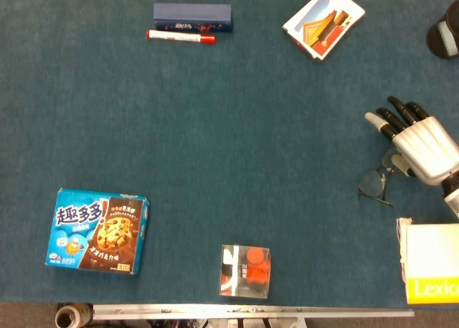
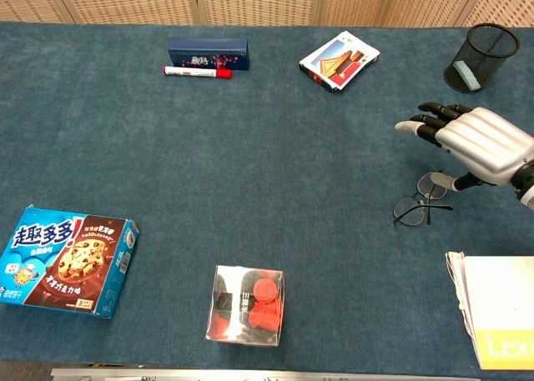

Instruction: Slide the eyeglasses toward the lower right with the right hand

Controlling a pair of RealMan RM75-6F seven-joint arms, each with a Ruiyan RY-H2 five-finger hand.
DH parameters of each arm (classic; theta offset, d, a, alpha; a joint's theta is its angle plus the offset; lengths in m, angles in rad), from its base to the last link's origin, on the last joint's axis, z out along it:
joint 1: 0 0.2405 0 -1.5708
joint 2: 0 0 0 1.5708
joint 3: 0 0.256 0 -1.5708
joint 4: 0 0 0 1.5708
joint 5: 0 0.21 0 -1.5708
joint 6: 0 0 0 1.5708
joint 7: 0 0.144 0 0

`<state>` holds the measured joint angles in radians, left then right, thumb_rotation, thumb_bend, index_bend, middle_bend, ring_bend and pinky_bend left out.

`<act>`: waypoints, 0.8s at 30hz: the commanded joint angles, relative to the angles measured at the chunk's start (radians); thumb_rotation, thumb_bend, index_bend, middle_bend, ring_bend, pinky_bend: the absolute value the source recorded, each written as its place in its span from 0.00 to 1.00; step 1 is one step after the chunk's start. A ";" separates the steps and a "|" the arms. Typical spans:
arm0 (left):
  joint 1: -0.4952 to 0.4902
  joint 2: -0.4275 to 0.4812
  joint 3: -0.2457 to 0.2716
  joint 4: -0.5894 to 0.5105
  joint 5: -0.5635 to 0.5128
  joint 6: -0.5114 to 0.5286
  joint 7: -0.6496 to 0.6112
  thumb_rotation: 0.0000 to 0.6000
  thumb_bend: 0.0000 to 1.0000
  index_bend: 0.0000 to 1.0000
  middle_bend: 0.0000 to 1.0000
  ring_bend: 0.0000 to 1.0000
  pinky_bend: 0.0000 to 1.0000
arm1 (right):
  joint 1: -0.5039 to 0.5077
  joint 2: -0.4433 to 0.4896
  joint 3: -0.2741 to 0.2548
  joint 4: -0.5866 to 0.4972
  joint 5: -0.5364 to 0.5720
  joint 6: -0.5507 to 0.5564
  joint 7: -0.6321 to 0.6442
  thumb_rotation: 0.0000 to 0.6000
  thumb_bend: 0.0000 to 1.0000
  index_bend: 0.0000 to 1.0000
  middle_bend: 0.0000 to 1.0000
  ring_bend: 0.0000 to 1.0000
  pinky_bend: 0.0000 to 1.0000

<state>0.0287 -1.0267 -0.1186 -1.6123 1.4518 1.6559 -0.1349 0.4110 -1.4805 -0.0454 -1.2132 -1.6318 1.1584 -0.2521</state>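
Observation:
The thin-rimmed eyeglasses [image 1: 374, 184] [image 2: 413, 208] lie on the blue table cloth at the right side. My right hand [image 1: 421, 146] [image 2: 481, 142] hovers palm down just over their far right part, fingers stretched out and apart toward the left. Its thumb reaches down to the lens nearest it, and in the head view the hand partly covers that lens. The hand grips nothing. My left hand shows in neither view.
A yellow-and-white box [image 1: 430, 263] [image 2: 499, 310] sits at the front right corner, close to the glasses. Behind the hand stands a black mesh cup [image 2: 477, 56]. Postcards [image 1: 323, 21], a dark blue box [image 1: 192, 13], a red marker [image 1: 181, 36], a cookie box [image 1: 98, 230] and a clear box [image 1: 245, 270] lie further left.

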 commanded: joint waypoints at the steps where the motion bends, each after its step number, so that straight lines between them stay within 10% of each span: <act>1: 0.000 0.000 -0.001 0.000 -0.001 0.000 -0.001 1.00 0.22 0.42 0.29 0.30 0.46 | 0.001 -0.004 -0.002 0.005 0.001 -0.003 -0.002 1.00 0.25 0.16 0.20 0.07 0.21; 24: 0.005 0.004 -0.002 0.001 -0.002 0.005 -0.014 1.00 0.22 0.42 0.29 0.30 0.46 | 0.010 -0.019 -0.008 0.018 0.018 -0.033 -0.031 1.00 0.25 0.16 0.20 0.07 0.21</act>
<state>0.0335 -1.0222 -0.1212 -1.6112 1.4501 1.6608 -0.1494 0.4204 -1.4992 -0.0534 -1.1958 -1.6139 1.1261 -0.2823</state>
